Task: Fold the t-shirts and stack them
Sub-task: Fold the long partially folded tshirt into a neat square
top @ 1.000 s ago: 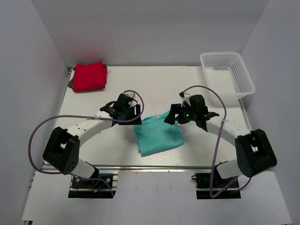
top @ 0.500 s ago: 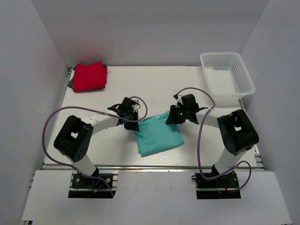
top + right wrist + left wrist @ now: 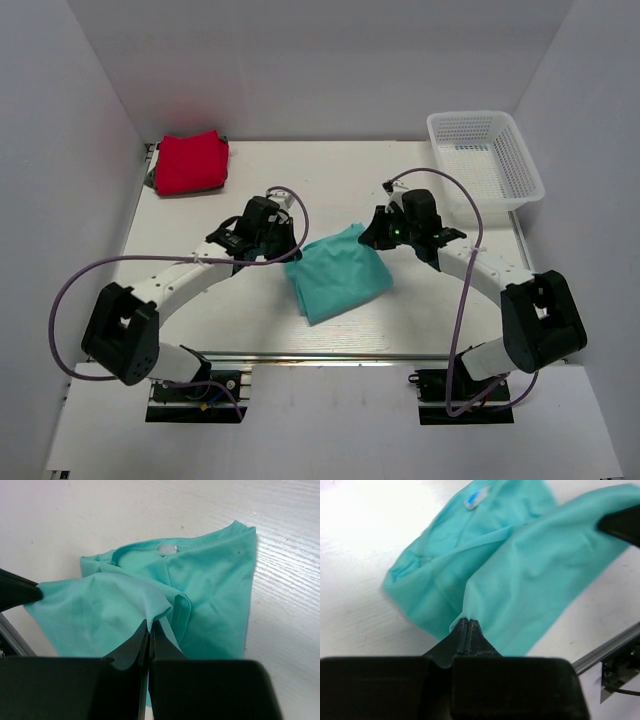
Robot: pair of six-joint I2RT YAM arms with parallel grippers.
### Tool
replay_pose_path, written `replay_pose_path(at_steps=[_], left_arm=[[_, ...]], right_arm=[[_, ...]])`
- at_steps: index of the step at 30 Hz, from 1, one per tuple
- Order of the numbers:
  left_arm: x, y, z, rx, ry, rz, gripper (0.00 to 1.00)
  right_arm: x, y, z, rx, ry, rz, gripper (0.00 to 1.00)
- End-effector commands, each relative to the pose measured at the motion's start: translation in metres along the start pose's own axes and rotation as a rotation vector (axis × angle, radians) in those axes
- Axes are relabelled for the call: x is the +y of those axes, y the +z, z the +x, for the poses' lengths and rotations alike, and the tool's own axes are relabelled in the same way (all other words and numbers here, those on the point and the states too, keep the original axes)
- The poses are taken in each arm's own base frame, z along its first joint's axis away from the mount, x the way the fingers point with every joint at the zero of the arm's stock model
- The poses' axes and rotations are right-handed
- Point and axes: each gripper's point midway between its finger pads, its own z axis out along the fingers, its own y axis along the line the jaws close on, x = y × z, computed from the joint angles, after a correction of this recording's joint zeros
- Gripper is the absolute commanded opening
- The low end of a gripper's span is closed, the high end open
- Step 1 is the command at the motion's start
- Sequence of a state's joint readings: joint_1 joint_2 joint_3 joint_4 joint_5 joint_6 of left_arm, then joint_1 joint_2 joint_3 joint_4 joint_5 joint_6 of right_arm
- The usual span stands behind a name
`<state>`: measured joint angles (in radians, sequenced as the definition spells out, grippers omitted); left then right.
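The teal t-shirt (image 3: 338,275) lies partly folded in the middle of the table, its far edge lifted between the two arms. My left gripper (image 3: 468,622) is shut on the shirt's far left corner (image 3: 291,255). My right gripper (image 3: 150,625) is shut on the far right corner (image 3: 366,235), and the cloth (image 3: 125,605) stretches between the two grips. The teal t-shirt's neck label (image 3: 476,497) shows on the layer resting on the table. The red t-shirt (image 3: 191,162) sits folded at the far left corner of the table.
A white mesh basket (image 3: 484,158) stands at the far right corner. White walls close in the table on the left, back and right. A metal rail (image 3: 330,358) runs along the near edge.
Both grippers dropped onto the shirt's far corners and closed on them, then rose. The far edge of the teal shirt now hangs lifted off the table.
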<state>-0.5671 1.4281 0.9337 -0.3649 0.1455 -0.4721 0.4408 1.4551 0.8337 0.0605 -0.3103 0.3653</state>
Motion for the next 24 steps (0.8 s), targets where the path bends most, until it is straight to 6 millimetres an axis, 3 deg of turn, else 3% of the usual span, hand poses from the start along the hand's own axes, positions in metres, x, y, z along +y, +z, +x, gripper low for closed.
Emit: replay_pose_path(at_steps=[1, 3, 4, 5, 6, 8, 9, 11, 12, 13, 14, 15, 18, 20, 22, 23, 24], left_arm=[[-0.002, -0.007, -0.008, -0.066, 0.028, 0.026, 0.00], [0.012, 0.000, -0.017, -0.085, 0.027, -0.045, 0.00], [0.018, 0.011, -0.008, -0.036, 0.021, -0.069, 0.00], [0.019, 0.014, -0.015, -0.036, 0.020, -0.088, 0.00], [0.029, 0.018, -0.016, -0.039, 0.007, -0.147, 0.00], [0.044, 0.031, -0.004, -0.002, -0.034, -0.216, 0.00], [0.058, 0.033, -0.010, -0.030, -0.048, -0.276, 0.00], [0.079, 0.038, -0.015, -0.053, -0.076, -0.384, 0.00], [0.099, 0.043, -0.013, -0.057, -0.112, -0.478, 0.00], [0.107, 0.043, -0.015, -0.054, -0.120, -0.509, 0.00], [0.106, 0.044, -0.023, -0.075, -0.130, -0.517, 0.03], [0.106, 0.045, -0.026, -0.077, -0.132, -0.500, 0.08], [0.088, 0.038, -0.050, -0.150, -0.100, -0.414, 0.59], [0.078, 0.023, -0.062, -0.200, -0.102, -0.378, 0.86], [0.072, 0.013, -0.070, -0.231, -0.092, -0.362, 1.00], [0.068, 0.009, -0.069, -0.227, -0.072, -0.357, 1.00], [0.065, 0.000, -0.071, -0.236, -0.072, -0.352, 1.00]], right_arm=[[-0.003, -0.005, -0.007, -0.045, 0.003, 0.029, 0.00], [-0.016, 0.000, -0.009, -0.056, 0.019, 0.093, 0.00], [-0.021, 0.002, -0.012, -0.060, 0.023, 0.109, 0.00], [-0.024, 0.004, -0.022, -0.086, 0.020, 0.136, 0.00], [-0.032, 0.015, -0.015, -0.062, 0.028, 0.154, 0.00], [-0.040, 0.024, -0.027, -0.100, 0.029, 0.181, 0.00], [-0.054, 0.037, -0.015, -0.063, 0.052, 0.206, 0.00], [-0.057, 0.047, -0.023, -0.088, 0.050, 0.213, 0.00], [-0.066, 0.058, -0.014, -0.062, 0.069, 0.230, 0.00], [-0.063, 0.063, -0.020, -0.062, 0.072, 0.212, 0.01], [-0.068, 0.069, -0.014, -0.041, 0.068, 0.216, 0.09], [-0.067, 0.071, -0.019, -0.047, 0.064, 0.211, 0.30], [-0.054, 0.068, -0.034, -0.065, 0.031, 0.171, 0.44], [-0.041, 0.060, -0.045, -0.087, -0.005, 0.130, 0.50], [-0.035, 0.054, -0.046, -0.082, -0.029, 0.111, 0.55], [-0.030, 0.047, -0.052, -0.092, -0.035, 0.102, 0.63], [-0.028, 0.045, -0.048, -0.081, -0.034, 0.102, 0.66]])
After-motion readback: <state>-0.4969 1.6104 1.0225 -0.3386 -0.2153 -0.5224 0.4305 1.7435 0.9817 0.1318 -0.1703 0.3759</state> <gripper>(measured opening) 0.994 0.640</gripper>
